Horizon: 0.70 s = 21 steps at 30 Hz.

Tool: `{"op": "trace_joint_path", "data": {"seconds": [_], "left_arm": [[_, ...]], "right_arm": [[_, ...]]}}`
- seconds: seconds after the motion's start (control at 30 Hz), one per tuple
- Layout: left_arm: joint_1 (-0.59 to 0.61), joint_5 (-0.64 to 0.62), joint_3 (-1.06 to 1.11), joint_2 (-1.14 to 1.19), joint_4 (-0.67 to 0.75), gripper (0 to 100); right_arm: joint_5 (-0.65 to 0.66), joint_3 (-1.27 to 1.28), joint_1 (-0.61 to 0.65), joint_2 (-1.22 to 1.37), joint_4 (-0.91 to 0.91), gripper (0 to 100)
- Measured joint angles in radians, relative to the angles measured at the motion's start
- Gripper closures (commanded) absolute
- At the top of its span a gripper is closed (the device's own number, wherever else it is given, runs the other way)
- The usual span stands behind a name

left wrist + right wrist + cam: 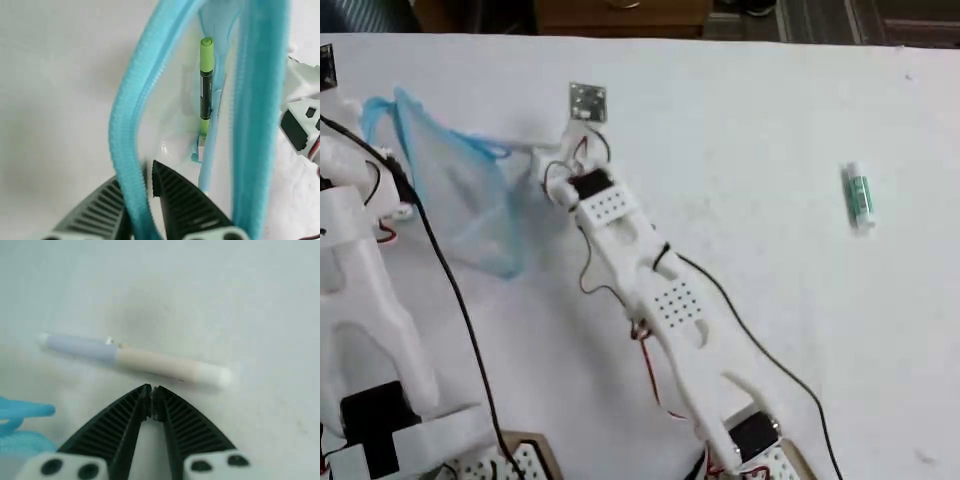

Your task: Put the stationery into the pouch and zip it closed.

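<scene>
Over the worktop (770, 120), high view: soft translucent blue pouch (460, 200) hangs mouth-open; green-white tube (859, 197) well apart from both arms.
Left wrist view: left fingers (180, 195) clamp the toothed zipper edge (125, 125), likely propping the mouth; green highlighter (206, 85) inside, beyond the tips.
Right wrist view: right fingers (115, 425) pressed together, empty; smooth cylindrical pen (135, 357) just beyond the tips.

Left tool (148, 168) pinches the pouch rim (126, 150) between its ribbed fingers (182, 200); right tool (151, 389) is closed and empty, its arm stretched out.
</scene>
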State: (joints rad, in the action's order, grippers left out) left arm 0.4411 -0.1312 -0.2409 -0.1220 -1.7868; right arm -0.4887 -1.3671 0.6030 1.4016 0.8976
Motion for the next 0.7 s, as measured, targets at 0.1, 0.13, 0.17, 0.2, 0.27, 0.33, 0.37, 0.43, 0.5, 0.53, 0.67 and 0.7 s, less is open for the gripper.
{"op": "trace_joint_path", "data": {"seconds": [0.1, 0.13, 0.17, 0.2, 0.27, 0.33, 0.37, 0.43, 0.5, 0.53, 0.67, 0.7], "left_arm": [[0.000, 0.000, 0.000, 0.000, 0.000, 98], [0.000, 0.000, 0.000, 0.000, 0.000, 98], [0.000, 0.000, 0.000, 0.000, 0.000, 98], [0.000, 0.000, 0.000, 0.000, 0.000, 98], [0.000, 0.000, 0.000, 0.000, 0.000, 98], [0.000, 0.000, 0.000, 0.000, 0.000, 98], [0.000, 0.000, 0.000, 0.000, 0.000, 98], [0.000, 0.000, 0.000, 0.000, 0.000, 98], [0.000, 0.000, 0.000, 0.000, 0.000, 98], [0.000, 0.000, 0.000, 0.000, 0.000, 98], [0.000, 0.000, 0.000, 0.000, 0.000, 98], [0.000, 0.000, 0.000, 0.000, 0.000, 98]], "right_arm": [[0.051, 0.000, -0.011, -0.064, 0.196, 98.2], [0.064, 0.000, -0.014, -0.084, 0.264, 98.2], [0.072, 0.000, -0.017, -0.107, 0.308, 98.1], [0.078, 0.000, -0.020, -0.127, 0.322, 98.1], [0.092, -0.009, -0.029, -0.152, 0.292, 98.1], [0.124, -0.015, -0.031, -0.158, 0.193, 98.1], [0.147, -0.015, -0.031, -0.157, 0.118, 98.1], [0.192, -0.015, -0.028, -0.121, -0.064, 98.1], [0.256, -0.002, -0.025, -0.063, -0.272, 98.1], [0.293, 0.015, -0.023, -0.026, -0.374, 98.1], [0.391, 0.052, -0.017, 0.080, -0.534, 98.1], [0.397, 0.052, -0.012, 0.089, -0.523, 98.2]]}}
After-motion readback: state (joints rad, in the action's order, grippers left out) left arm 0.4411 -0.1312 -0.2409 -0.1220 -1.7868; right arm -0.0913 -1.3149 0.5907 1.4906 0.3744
